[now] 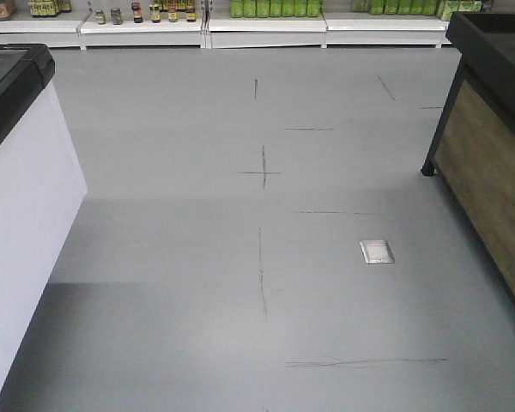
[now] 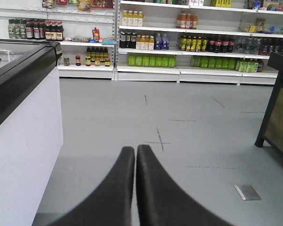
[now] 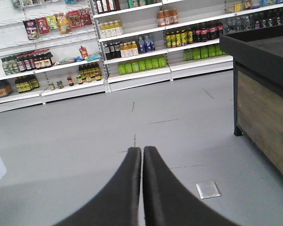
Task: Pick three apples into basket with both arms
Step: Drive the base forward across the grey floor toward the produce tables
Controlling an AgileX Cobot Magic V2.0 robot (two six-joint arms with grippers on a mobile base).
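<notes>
No apples and no basket show in any view. My left gripper (image 2: 135, 149) is shut with nothing between its black fingers, pointing over the bare grey floor (image 2: 179, 132) of a shop aisle. My right gripper (image 3: 142, 149) is also shut and holds nothing, pointing the same way above the floor (image 3: 85, 136). In the front view neither arm appears, only the grey floor (image 1: 257, 257) with dark scuff marks.
A white chest freezer with a black rim (image 1: 17, 172) stands at the left. A black and wood display stand (image 1: 489, 129) stands at the right. White shelves of bottles and jars (image 2: 179, 42) line the far wall. A small metal plate (image 1: 377, 251) sits in the floor.
</notes>
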